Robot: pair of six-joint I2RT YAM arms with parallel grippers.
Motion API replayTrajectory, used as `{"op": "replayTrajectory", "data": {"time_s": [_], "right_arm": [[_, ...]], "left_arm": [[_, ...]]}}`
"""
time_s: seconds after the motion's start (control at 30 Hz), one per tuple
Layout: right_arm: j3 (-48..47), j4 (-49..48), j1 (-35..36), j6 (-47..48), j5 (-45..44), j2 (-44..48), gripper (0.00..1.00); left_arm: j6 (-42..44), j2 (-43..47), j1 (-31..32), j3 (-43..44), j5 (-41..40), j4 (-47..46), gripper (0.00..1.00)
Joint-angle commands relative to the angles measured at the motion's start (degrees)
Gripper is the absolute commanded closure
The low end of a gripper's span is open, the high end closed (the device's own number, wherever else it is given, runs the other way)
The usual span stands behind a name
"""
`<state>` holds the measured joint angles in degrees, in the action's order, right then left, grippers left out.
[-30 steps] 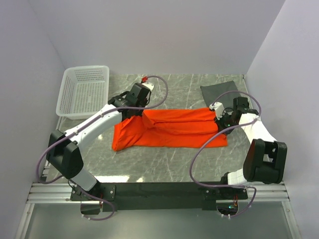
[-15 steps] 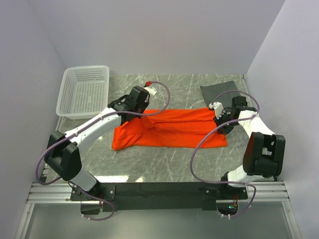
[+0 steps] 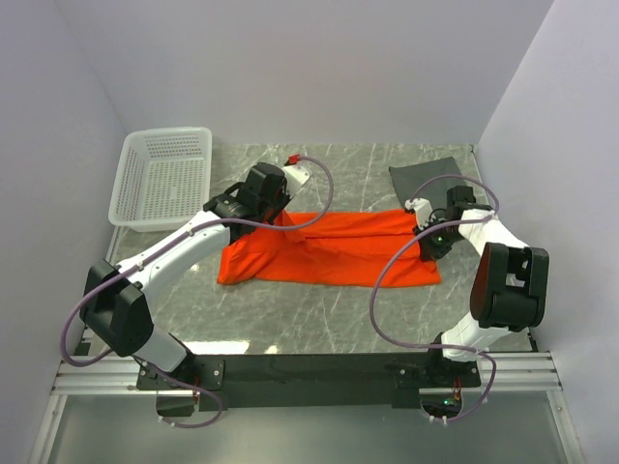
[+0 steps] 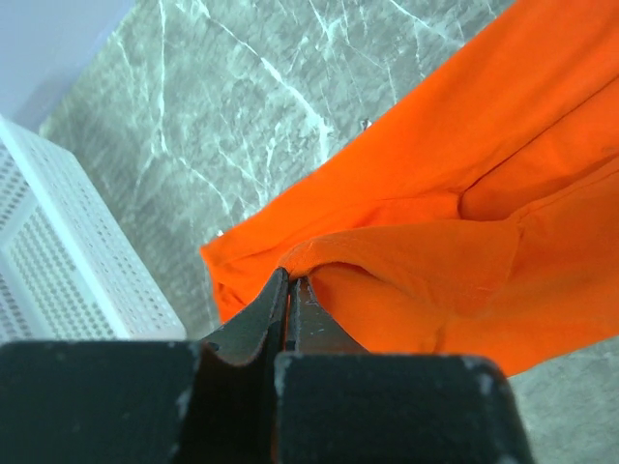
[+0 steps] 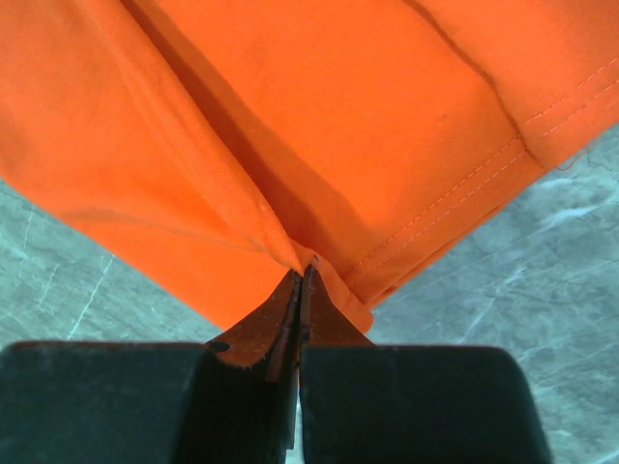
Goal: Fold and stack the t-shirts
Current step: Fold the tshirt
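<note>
Left gripper [image 4: 288, 288] is holding up part of the orange t-shirt [image 3: 338, 253].

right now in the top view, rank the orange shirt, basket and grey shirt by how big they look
1. orange shirt
2. basket
3. grey shirt, clearly smallest, though partly hidden

This looks like a robot test lab, not a home. Plain pale walls [image 3: 290, 68] close in a small booth on three sides. A left arm [image 3: 174, 256] and a right arm [image 3: 508, 280] are bolted to a metal rail [image 3: 97, 372] along the bottom of the frame. Purple cables [image 3: 387, 290] loop off them. The grey stone-look table [image 3: 329, 314] holds a white basket [image 3: 166, 131] at the upper left.
</note>
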<state>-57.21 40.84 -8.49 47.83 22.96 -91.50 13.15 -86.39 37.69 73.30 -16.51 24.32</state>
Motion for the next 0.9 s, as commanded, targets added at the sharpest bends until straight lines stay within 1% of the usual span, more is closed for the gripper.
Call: {"op": "replayTrajectory", "data": {"time_s": [0.0,0.3,0.53,0.87], "right_arm": [[-2.2,-1.82,0.32,-1.16,-0.2,-0.25,1.0],[-3.43,-1.9,0.49,-1.6,-0.2,-1.22,1.0],[-4.31,-1.73,0.93,-1.87,-0.72,-2.89,1.0],[-5.54,-4.01,0.93,-5.11,-3.18,-2.01,0.91]], "left_arm": [[3.98,0.79,-0.08,-0.35,2.27,-3.31,0.99],[6.36,-0.62,-0.08,-1.49,1.75,-5.15,0.99],[6.28,-1.59,-0.16,-0.7,1.22,-5.95,1.0],[6.98,-0.71,-0.16,-1.67,1.04,-7.09,0.99]]}}
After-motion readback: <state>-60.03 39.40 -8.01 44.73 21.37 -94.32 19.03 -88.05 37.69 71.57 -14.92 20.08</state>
